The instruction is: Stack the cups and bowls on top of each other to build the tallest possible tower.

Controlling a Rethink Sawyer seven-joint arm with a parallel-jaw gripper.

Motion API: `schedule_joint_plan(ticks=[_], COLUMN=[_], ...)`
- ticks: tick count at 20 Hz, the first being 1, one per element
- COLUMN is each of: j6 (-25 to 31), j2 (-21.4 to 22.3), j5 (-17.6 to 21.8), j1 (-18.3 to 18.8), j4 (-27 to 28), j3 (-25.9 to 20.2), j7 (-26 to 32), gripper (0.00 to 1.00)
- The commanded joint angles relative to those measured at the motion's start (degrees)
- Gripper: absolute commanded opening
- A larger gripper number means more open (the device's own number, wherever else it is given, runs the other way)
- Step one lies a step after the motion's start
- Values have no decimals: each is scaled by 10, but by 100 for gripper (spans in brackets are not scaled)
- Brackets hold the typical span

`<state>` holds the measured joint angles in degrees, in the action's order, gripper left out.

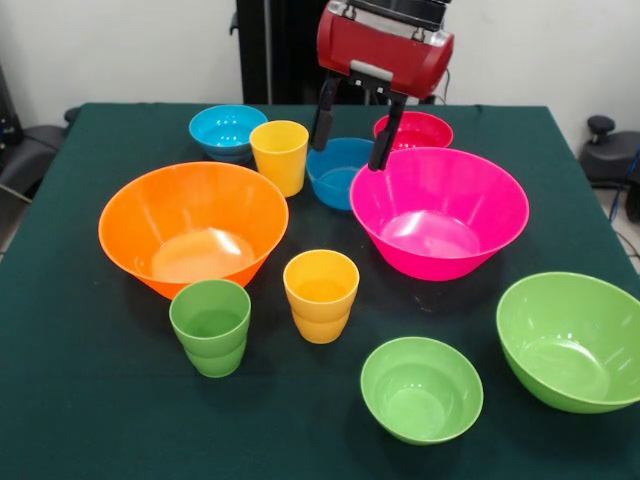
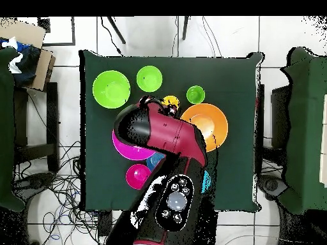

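Green cloth covers the table (image 1: 90, 420), and every cup and bowl stands on it upright, mouth up and apart from the others; no stacking is done yet. The gripper (image 1: 355, 132) hangs with its two fingers (image 1: 323, 118) spread and empty, high above the near orange-yellow cup, in front of the darker blue bowl (image 1: 335, 172); I judge it is placed to come down on that cup. The red-pink bowl (image 1: 415, 130) stands behind the pink one, and the light blue bowl (image 1: 227, 130) stands at the far side beside the yellow cup. The large orange bowl (image 1: 192, 225) stands to the pink bowl's left, with the green cup (image 1: 211, 325) and orange-yellow cup (image 1: 321, 295) just in front. The small green bowl (image 1: 421, 388) and large green bowl (image 1: 572, 340) stand nearest the camera. Overhead, the arm (image 2: 167, 137) hides most of the pink bowl.
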<state>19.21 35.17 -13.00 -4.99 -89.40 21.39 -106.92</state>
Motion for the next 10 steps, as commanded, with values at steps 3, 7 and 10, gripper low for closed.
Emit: schedule_joint_plan(ticks=[3,7,10], j6=[-40,-35,-16], j2=[-55,-54,-41], j5=[13,5,9], j1=[-10,3,10], j4=[-5,-8,-13], j3=[-48,-68,-76], j7=[-89,-83,-67], gripper=[100,100,100])
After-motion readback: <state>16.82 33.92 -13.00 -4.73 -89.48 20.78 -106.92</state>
